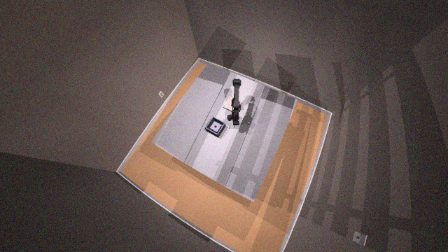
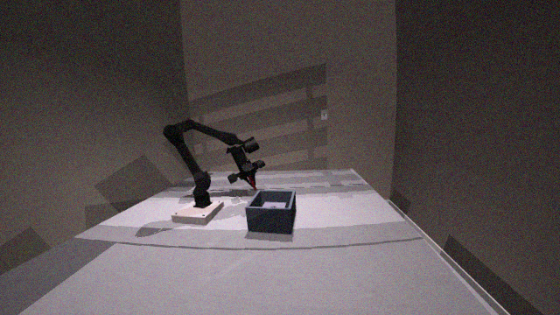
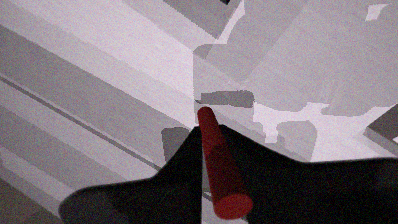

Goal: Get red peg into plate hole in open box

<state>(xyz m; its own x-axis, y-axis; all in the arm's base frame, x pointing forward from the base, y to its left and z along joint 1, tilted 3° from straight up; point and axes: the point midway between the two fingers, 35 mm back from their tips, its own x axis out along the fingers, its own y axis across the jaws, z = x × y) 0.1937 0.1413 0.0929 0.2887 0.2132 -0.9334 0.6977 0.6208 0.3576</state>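
Note:
The red peg (image 2: 253, 184) (image 3: 220, 165) is between the two dark fingers of my gripper (image 3: 208, 130). The gripper is shut on it. The peg leans in the exterior view, its lower end showing below the fingertips; whether that end touches the table cannot be told. In the top view the arm hides the peg. The open dark blue box (image 1: 211, 132) (image 2: 269, 220) stands on the table beside the gripper, which is outside the box. The pale plate (image 1: 212, 124) (image 2: 275, 205) lies at its bottom, with a small dark hole near its middle in the top view.
The arm's pale base plate (image 2: 197, 214) sits on the table to the left of the box in the exterior view. The box's raised walls stand close to the gripper. Bands of shadow cross the table (image 1: 210, 157) (image 2: 219, 276) and the walls.

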